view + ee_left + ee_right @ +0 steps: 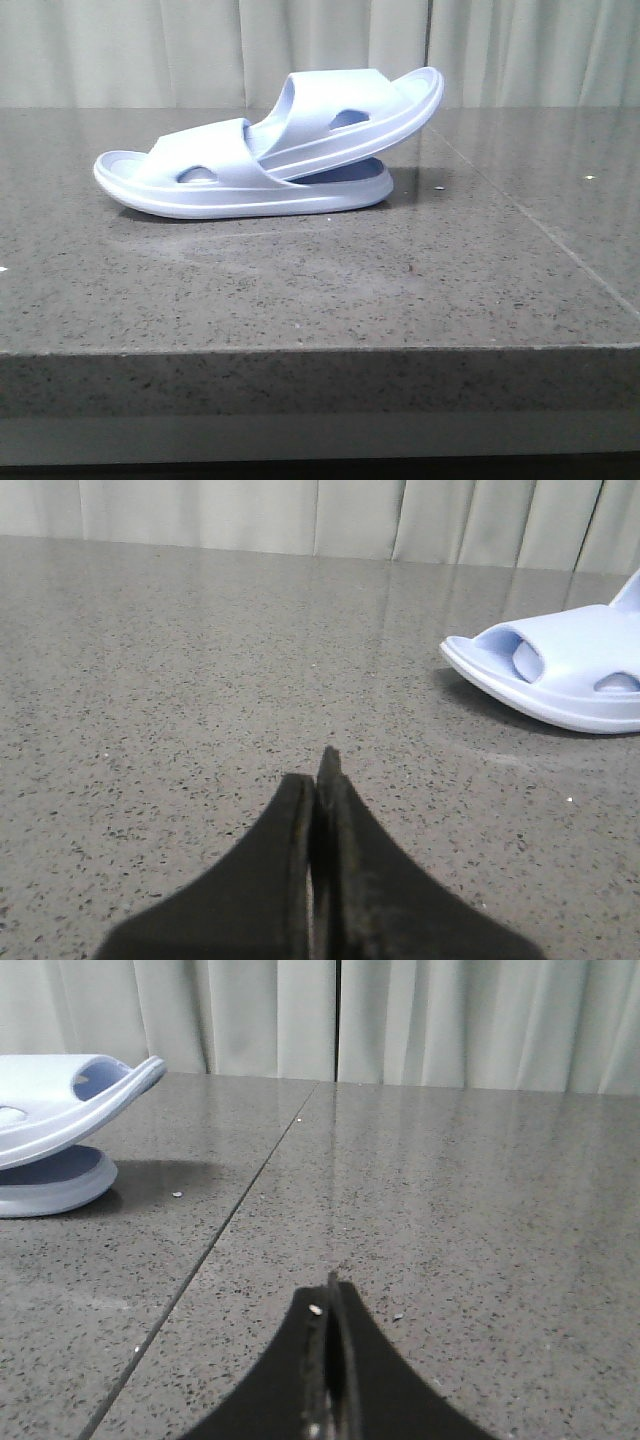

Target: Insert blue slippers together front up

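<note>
**Bench stock: one nested pair of slippers, both pincers idle**

Bench (300, 290): grey speckled stone slab with a seam running back on the right side; pale curtain (200, 50) behind.

Blue slippers (270, 160): set toward the back of the bench, a little left of centre. Lower slipper (200, 185) lies flat on its sole, long axis running left to right across the bench, one rounded end pointing left. Upper slipper (360, 105) has one end pushed in under the lower one's strap; its free end rises up and to the right, clear of the bench, so its long axis tilts. Which end is toe and which heel I cannot say for certain.

Left pincer (318, 780): closed tight on nothing, low over bare bench, well apart from the pair.

Right pincer (330, 1305): likewise pressed closed and empty, well apart on the other side.

Risk, as a judgement: the upper slipper looks wedged only by the strap. A knock from either arm could pop it out or slide the whole pair, since foam is light on smooth stone.
</note>
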Controlling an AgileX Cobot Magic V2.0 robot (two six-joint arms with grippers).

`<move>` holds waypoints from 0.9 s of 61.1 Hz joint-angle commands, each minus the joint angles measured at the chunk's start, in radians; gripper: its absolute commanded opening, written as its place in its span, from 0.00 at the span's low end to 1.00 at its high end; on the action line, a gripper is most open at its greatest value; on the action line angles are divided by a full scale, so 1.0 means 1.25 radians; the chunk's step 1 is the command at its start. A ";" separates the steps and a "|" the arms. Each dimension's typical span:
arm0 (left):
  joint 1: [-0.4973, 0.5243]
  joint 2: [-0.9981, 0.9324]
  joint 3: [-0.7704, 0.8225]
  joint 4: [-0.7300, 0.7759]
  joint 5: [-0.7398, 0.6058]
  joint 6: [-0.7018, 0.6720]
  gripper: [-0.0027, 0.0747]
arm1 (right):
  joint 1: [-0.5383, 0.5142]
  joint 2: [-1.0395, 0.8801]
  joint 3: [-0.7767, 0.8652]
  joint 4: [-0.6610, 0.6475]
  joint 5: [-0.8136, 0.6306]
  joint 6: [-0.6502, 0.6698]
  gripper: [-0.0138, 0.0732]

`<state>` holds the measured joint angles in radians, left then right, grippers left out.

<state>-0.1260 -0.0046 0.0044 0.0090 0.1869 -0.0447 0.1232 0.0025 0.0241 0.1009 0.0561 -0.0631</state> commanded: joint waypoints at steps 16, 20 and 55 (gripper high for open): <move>0.003 -0.019 0.017 -0.007 -0.069 -0.006 0.01 | -0.003 -0.023 0.001 -0.008 -0.031 0.008 0.09; 0.003 -0.019 0.017 -0.007 -0.069 -0.006 0.01 | -0.003 -0.023 0.001 -0.008 -0.031 0.008 0.09; 0.003 -0.019 0.017 -0.007 -0.069 -0.006 0.01 | -0.003 -0.022 0.001 -0.008 -0.031 0.008 0.09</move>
<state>-0.1260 -0.0046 0.0044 0.0090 0.1852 -0.0447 0.1232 -0.0095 0.0257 0.1001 0.0916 -0.0562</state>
